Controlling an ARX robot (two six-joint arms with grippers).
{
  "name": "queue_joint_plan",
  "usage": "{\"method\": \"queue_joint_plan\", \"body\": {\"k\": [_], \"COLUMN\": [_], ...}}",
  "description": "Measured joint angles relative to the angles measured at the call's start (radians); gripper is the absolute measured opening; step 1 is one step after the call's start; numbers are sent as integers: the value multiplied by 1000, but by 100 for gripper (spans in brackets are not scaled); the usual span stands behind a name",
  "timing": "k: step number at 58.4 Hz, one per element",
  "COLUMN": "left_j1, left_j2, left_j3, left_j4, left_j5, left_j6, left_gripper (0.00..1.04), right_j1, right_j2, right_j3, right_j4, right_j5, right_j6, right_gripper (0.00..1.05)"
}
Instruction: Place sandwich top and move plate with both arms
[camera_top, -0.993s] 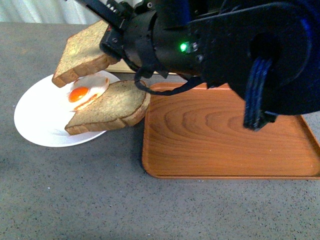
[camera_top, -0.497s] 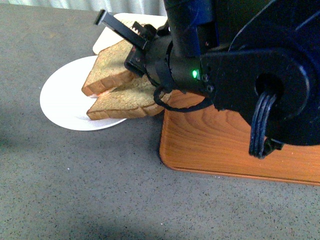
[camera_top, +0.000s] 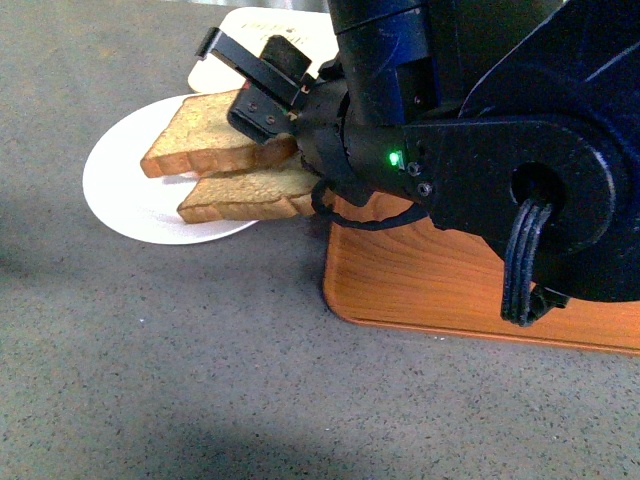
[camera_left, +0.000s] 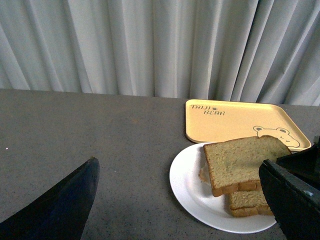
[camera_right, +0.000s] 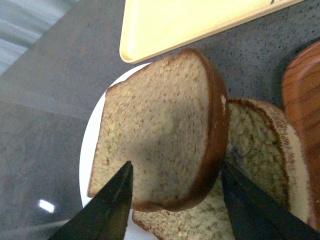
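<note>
- R pincer (camera_right: 176, 166): fingers (camera_right: 107, 210) spread abt one slice-width, open, not gripping the sandwich top (camera_right: 160, 120), one finger over its upper face
- sandwich top: partly under one of the R pincer's fingers, most of it sticking out past the tips, near level w/ a slight tilt
- lower slice (camera_top: 250, 195): directly under the R pincer and the top slice, offset so one long edge shows; can't tell if the two slices touch
- plate (camera_top: 125, 190): beneath both slices, reaches well past the R pincer's tips, sits on the grey surface (camera_top: 150, 360)
- wood tray (camera_top: 420, 280): back from the R pincer's tips, under the R arm (camera_top: 520, 150), edge just beside the plate
- yellow tray (camera_left: 235, 120) w/ bear drawing: beyond the R pincer's far finger, just beside the plate rim
- green light (camera_top: 396, 158): lit on the R arm, behind the pincer
- L pincer (camera_left: 178, 164): wide open, nothing held; plate + slices lie ahead of it, well apart, closer to one finger's side than the other
- curtain (camera_left: 150, 45): far beyond the L pincer, past the surface edge
</note>
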Motion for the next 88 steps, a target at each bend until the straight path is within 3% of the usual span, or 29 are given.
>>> {"method": "queue_joint_plan", "body": {"k": [14,37,42,47,50,68,88], "left_j1": [0,0,0,0,0,0,0], "left_j2": [0,0,0,0,0,0,0], "left_j3": [0,0,0,0,0,0,0], "left_j4": [0,0,0,0,0,0,0], "left_j5": [0,0,1,-1,0,0,0], "left_j6": [0,0,0,0,0,0,0], "left_gripper": [96,96,96,96,96,96,96], "right_j1": [-51,-173,-217,-317,-354,-497,-602], "right_j2": [-156,-564,-613,-752,-822,-1062,-1280], "right_j3": [-135,-392,-502,-646,-696,-872,-974], "right_j4": [32,32,251,319,319,254,146], "right_j5": [43,164,317,286,260,107,11], "right_j6": [0,-214,-430,-679,-747,-855,-865], "right_gripper": [96,96,82,65,56,1,2]}}
